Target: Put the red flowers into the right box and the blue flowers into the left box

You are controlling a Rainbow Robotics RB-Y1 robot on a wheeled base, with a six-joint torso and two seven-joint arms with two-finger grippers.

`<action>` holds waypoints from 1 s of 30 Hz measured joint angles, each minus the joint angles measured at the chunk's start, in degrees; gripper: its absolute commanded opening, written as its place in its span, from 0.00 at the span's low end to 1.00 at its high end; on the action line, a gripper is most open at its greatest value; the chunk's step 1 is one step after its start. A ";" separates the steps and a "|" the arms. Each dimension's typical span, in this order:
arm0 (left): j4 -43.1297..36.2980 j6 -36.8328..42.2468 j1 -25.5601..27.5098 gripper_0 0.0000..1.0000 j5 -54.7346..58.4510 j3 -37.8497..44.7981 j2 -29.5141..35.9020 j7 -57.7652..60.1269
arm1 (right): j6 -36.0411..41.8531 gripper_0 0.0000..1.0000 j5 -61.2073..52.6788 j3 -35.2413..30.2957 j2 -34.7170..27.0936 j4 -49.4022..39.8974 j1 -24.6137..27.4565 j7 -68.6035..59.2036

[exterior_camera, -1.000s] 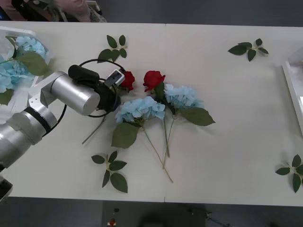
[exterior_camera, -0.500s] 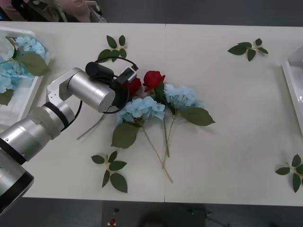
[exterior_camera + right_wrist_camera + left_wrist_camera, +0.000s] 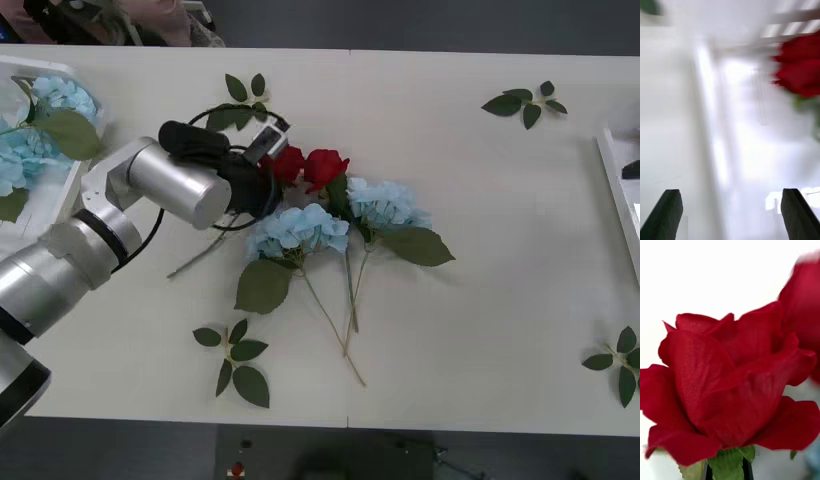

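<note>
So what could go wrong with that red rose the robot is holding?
1. The left gripper pinches the held rose just under its bloom, beside the other rose, and could knock it.
2. Its long stem trails near a blue flower and might snag it.
3. The right box, where the right gripper moves open, is far across the table, so the rose might slip.

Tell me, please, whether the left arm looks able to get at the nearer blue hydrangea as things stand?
Probably not yet: the left gripper is shut on a red rose, though the blue hydrangea lies uncovered beside it.
</note>
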 measured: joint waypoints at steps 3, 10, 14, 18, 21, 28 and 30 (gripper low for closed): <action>-10.04 0.00 -0.02 0.00 5.58 -0.08 4.34 1.33 | 6.55 0.77 -5.52 0.00 -2.18 -11.84 1.66 -10.10; -29.63 -6.80 -0.14 0.00 21.02 7.03 9.96 15.38 | 8.74 0.76 -5.58 -0.02 -8.71 -49.17 15.53 -44.90; -31.32 -13.28 -2.30 0.00 26.96 10.35 9.63 25.15 | 9.89 0.76 -1.60 0.01 -8.74 -61.72 21.88 -56.21; -30.36 -21.36 -4.30 0.00 29.60 10.49 6.99 32.00 | 13.29 0.76 4.14 1.00 -3.25 -64.06 21.86 -60.12; -28.70 -24.21 -4.63 0.00 29.69 10.49 4.11 32.10 | 13.11 0.76 9.21 2.52 2.77 -63.82 20.70 -63.04; -26.00 -30.22 -4.63 0.00 32.71 10.49 1.30 32.10 | -1.06 0.82 9.94 2.78 3.38 -67.07 20.57 -58.38; -25.37 -30.90 -4.63 0.00 32.73 10.48 1.16 32.10 | -6.24 0.82 9.63 2.74 0.41 -69.30 21.30 -54.26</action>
